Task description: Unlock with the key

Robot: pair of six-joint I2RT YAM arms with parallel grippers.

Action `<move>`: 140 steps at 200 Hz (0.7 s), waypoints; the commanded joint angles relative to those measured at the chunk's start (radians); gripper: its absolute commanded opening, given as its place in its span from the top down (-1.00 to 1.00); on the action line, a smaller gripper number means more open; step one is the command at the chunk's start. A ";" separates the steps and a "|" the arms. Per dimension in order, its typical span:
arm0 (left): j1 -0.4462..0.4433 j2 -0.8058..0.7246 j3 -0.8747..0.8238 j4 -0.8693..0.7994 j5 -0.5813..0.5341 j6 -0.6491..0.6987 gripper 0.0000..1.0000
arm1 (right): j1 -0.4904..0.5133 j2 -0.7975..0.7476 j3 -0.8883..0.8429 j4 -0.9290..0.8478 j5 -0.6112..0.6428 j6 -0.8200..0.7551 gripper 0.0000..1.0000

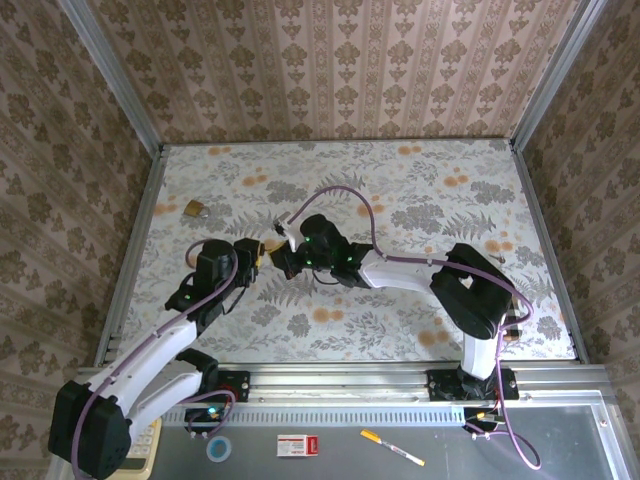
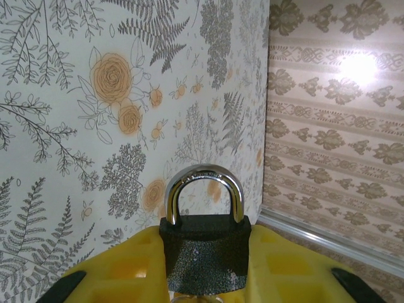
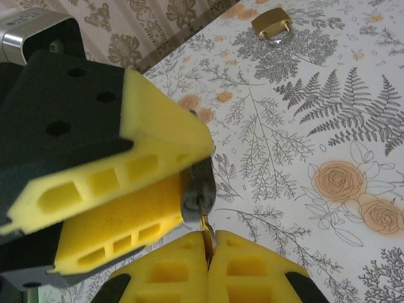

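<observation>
My left gripper (image 2: 203, 268) is shut on a black padlock (image 2: 203, 249), whose silvery shackle (image 2: 203, 180) stands up closed above the yellow pads. In the right wrist view the padlock's underside (image 3: 197, 189) faces my right gripper (image 3: 208, 255), which is shut on the key (image 3: 207, 235). Just a thin brassy sliver of the key shows between the pads. Its tip sits at the keyhole in the padlock's underside. The rest of the key is hidden by the pads. From above, the left gripper (image 1: 258, 256) and the right gripper (image 1: 284, 262) meet nose to nose over the middle of the table.
A second, brass padlock (image 1: 195, 208) lies on the flowered tabletop at the far left, also seen as the brass padlock (image 3: 273, 22). Patterned walls (image 1: 330, 70) close in the table on three sides. The right arm's purple cable (image 1: 345, 195) arcs over the middle.
</observation>
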 commanded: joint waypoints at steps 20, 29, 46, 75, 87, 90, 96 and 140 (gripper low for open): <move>-0.036 0.024 0.084 0.061 0.121 0.070 1.00 | 0.044 -0.031 0.066 -0.031 -0.103 -0.066 1.00; -0.041 0.028 0.080 0.075 0.119 0.068 1.00 | 0.038 -0.025 0.067 -0.011 -0.129 -0.036 1.00; -0.061 0.043 0.075 0.107 0.109 0.069 1.00 | 0.031 -0.015 0.063 0.044 -0.176 0.019 1.00; -0.101 0.068 0.071 0.182 0.083 0.078 1.00 | 0.025 0.006 0.068 0.093 -0.204 0.084 1.00; -0.110 0.067 0.087 0.181 0.076 0.105 1.00 | 0.003 0.009 0.058 0.138 -0.239 0.143 1.00; -0.110 0.066 0.090 0.185 0.076 0.114 1.00 | -0.006 0.011 0.052 0.157 -0.253 0.167 1.00; -0.110 0.063 0.096 0.194 0.074 0.137 1.00 | -0.023 0.011 0.039 0.195 -0.279 0.216 1.00; -0.109 0.088 0.095 0.316 0.088 0.261 1.00 | -0.124 0.003 -0.040 0.490 -0.450 0.586 1.00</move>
